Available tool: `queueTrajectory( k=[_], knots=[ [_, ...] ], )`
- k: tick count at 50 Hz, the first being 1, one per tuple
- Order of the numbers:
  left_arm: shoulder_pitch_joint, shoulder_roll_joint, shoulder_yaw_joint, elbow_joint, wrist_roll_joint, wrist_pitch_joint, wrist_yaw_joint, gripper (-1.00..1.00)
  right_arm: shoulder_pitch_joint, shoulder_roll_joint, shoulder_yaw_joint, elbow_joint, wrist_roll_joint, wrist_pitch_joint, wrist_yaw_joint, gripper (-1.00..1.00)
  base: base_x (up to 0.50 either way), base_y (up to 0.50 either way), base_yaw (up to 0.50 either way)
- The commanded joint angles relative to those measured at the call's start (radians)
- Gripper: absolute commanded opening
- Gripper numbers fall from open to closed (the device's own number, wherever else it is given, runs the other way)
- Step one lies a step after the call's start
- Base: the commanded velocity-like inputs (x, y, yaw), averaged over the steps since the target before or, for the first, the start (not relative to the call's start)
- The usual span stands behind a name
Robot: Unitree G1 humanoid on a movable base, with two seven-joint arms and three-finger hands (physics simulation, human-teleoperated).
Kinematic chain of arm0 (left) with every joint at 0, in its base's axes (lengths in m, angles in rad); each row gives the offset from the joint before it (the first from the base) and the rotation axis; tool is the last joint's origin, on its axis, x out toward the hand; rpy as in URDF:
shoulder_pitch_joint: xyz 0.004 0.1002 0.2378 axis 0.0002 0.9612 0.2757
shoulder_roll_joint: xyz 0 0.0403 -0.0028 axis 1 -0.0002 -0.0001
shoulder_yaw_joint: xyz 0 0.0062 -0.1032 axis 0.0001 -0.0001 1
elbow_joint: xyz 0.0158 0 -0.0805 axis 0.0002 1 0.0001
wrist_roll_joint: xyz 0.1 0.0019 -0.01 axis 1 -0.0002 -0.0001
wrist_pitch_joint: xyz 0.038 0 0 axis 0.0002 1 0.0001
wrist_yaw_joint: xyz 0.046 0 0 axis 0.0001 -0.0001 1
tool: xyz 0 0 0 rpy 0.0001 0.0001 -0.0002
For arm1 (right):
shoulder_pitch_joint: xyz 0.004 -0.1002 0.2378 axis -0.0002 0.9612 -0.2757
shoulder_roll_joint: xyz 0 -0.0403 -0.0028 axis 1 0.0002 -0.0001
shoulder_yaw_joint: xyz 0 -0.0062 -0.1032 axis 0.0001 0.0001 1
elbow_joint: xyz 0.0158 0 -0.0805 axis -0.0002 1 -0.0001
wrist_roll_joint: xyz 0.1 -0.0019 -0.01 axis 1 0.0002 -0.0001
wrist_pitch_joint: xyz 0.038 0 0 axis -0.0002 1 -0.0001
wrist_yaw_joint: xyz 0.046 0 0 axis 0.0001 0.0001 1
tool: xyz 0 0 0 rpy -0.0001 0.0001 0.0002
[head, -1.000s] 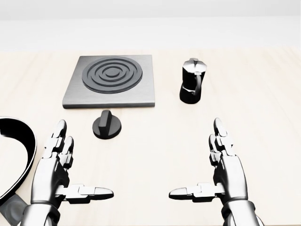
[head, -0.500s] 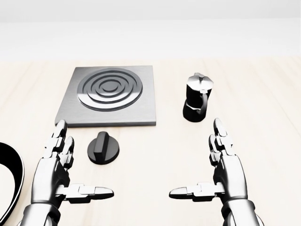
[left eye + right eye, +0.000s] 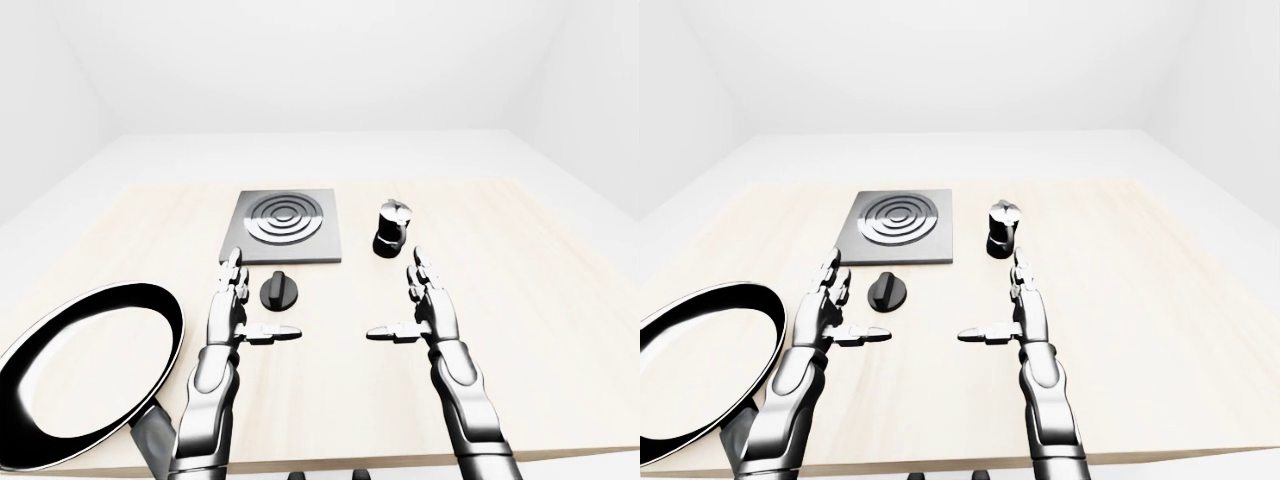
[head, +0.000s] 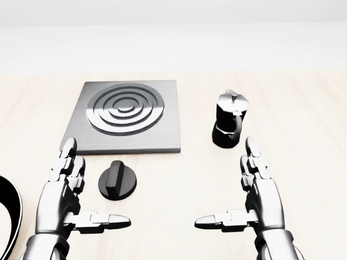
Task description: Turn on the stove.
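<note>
Pale wood table (image 4: 303, 108), grey square stove (image 4: 126, 116), black knob (image 4: 117, 181) just below

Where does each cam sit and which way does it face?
Head view: on the head, tilted down at stove, knob, moka pot; shows left hand and right hand.
Left-eye view: head-mounted, wider over the table; forearms, pan.
Right-eye view: same scene, shifted slightly.
All share stove, knob, both open hands.

The stove (image 4: 127, 118) is gray with round rings on top. The knob (image 4: 117, 181) is black. The coffee pot (image 4: 229, 126) is black with a silver lid. The counter (image 4: 303, 135) is pale wood. The pan (image 3: 75, 372) is black outside, white inside.
</note>
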Motion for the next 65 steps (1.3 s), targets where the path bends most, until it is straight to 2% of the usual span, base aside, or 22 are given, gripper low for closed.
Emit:
queueTrajectory(
  k=[1,17,18,23,24,35,36,40,41,43,44,46,49,65],
  knots=[
    [-0.004,0.002,0.003,0.006,-0.005,0.000,-0.003,1.00,-0.003,-0.001,0.002,0.006,-0.003,0.003,0.000,1.00,0.05,0.00,0.00],
    [-0.014,0.005,0.008,0.016,-0.007,0.000,-0.002,1.00,0.001,0.000,0.002,0.005,-0.005,0.000,0.003,1.00,0.00,0.00,0.00],
    [-0.111,0.022,0.031,0.133,-0.001,-0.002,0.016,1.00,-0.001,0.001,0.006,0.009,-0.012,0.004,-0.002,1.00,0.00,0.00,0.00],
    [-0.147,0.037,0.037,0.179,0.000,-0.011,0.025,1.00,-0.008,0.001,0.005,0.017,-0.013,0.009,-0.005,1.00,0.00,0.00,0.00],
    [-0.159,0.040,0.037,0.206,0.003,-0.023,0.025,1.00,-0.011,0.002,0.004,0.017,-0.013,0.015,-0.008,1.00,0.00,0.00,0.00],
    [-0.183,0.046,0.034,0.251,0.004,-0.024,0.025,1.00,-0.012,0.002,0.004,0.009,-0.011,0.026,-0.012,1.00,0.00,0.00,0.00],
    [-0.246,0.059,0.042,0.331,0.010,-0.033,0.034,1.00,-0.009,0.002,0.003,0.007,-0.011,0.025,-0.013,1.00,0.00,0.00,0.00],
    [-0.256,0.062,0.040,0.350,0.012,-0.039,0.037,1.00,-0.011,0.001,0.003,0.012,-0.010,0.022,-0.013,1.00,0.00,0.00,0.00],
    [-0.275,0.066,0.040,0.389,0.015,-0.051,0.037,1.00,-0.010,0.001,0.003,0.009,-0.010,0.025,-0.013,1.00,0.00,0.00,0.00],
    [-0.276,0.067,0.040,0.392,0.014,-0.053,0.038,1.00,-0.010,0.001,0.003,0.009,-0.010,0.025,-0.013,1.00,0.00,0.00,0.00],
    [-0.320,0.075,0.030,0.457,0.040,-0.064,0.043,1.00,-0.010,0.001,0.003,0.007,-0.009,0.026,-0.013,1.00,0.00,0.00,0.00],
    [-0.333,0.077,0.030,0.473,0.045,-0.061,0.045,1.00,-0.010,0.001,0.002,-0.001,-0.007,0.034,-0.013,1.00,0.00,0.00,0.00],
    [-0.342,0.078,0.031,0.501,0.042,-0.062,0.038,1.00,-0.014,0.000,0.001,0.015,-0.006,0.022,-0.012,1.00,0.00,0.00,0.00],
    [-0.344,0.078,0.031,0.504,0.041,-0.063,0.038,1.00,-0.014,0.000,0.001,0.016,-0.006,0.021,-0.012,1.00,0.00,0.00,0.00]
  ],
)
